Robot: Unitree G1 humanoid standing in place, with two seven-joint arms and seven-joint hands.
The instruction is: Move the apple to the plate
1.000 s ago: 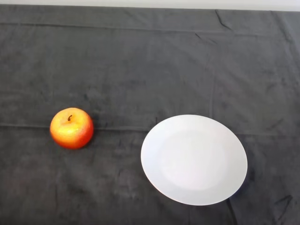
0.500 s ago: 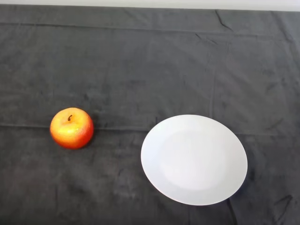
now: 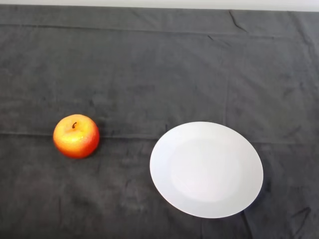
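Note:
A red and yellow apple (image 3: 76, 136) with a short dark stem stands upright on the dark cloth at the left. A round white plate (image 3: 206, 169) lies flat on the cloth to the right of the apple and a little nearer to me. A stretch of bare cloth separates the two. Nothing lies on the plate.
The dark cloth (image 3: 159, 74) covers the whole table and shows folds and creases. The table's far edge (image 3: 159, 6) runs along the top of the head view, with a pale strip beyond it.

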